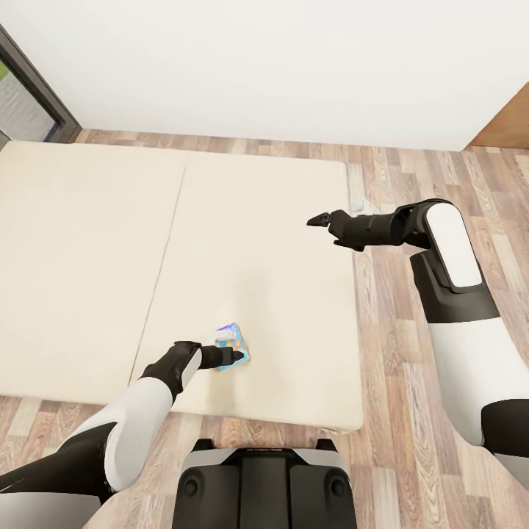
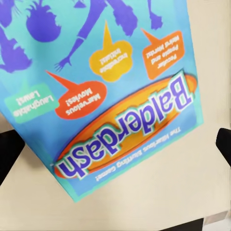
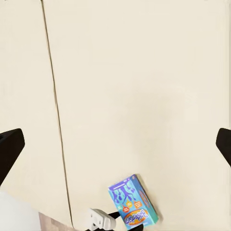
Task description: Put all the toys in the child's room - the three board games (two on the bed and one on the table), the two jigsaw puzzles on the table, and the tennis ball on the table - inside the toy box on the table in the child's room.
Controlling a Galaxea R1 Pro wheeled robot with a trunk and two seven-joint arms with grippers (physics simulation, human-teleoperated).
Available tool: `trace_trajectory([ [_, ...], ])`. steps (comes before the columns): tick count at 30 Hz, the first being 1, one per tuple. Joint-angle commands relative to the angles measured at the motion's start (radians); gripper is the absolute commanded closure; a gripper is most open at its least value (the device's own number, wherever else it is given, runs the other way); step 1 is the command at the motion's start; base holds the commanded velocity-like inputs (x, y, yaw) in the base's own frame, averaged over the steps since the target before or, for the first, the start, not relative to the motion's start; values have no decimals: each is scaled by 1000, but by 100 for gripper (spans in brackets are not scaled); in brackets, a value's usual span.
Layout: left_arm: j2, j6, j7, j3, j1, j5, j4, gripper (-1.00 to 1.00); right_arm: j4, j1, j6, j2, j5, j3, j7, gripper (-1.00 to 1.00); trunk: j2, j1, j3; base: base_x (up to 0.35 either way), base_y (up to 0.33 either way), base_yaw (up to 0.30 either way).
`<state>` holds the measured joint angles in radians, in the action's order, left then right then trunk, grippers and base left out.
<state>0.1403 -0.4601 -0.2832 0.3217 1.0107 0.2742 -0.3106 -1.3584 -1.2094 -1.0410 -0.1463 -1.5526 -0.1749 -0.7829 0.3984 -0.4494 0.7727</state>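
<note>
One board game (image 1: 232, 343) (Balderdash) on cream bed (image 1: 88, 242)

1. The bed (image 1: 242, 220) is plain cream, split by one thin darker seam running from about 12 to 6 o'clock.
2. The board game (image 1: 234, 344) box is turquoise and blue, with purple silhouette figures, an orange oval bearing the purple word "Balderdash", and speech bubbles in red, yellow, orange and green.
3. The floor (image 1: 411, 382) is wood plank, in mixed brown, tan and grey streaks.
4. The wall (image 1: 279, 66) at 12 o'clock is white.
5. The left gripper (image 1: 234, 357) is black on a white forearm; the right gripper (image 1: 317, 220) at 2 o'clock is black too.
6. A dark grey door frame (image 1: 40, 84) stands at 10 o'clock.
</note>
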Motion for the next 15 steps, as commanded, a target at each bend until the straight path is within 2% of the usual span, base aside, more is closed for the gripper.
trace_trajectory([
  [1, 1, -6, -7, 8, 0, 10, -2, -100, -1, -1, -1, -1, -9, -2, -10, -100, 2, -1, 1, -2, -8, -23],
  [15, -1, -5, -7, 9, 0, 11, -2, -100, -1, -1, -1, 0, -8, -2, -10, -100, 2, -1, 0, 0, -2, -5],
])
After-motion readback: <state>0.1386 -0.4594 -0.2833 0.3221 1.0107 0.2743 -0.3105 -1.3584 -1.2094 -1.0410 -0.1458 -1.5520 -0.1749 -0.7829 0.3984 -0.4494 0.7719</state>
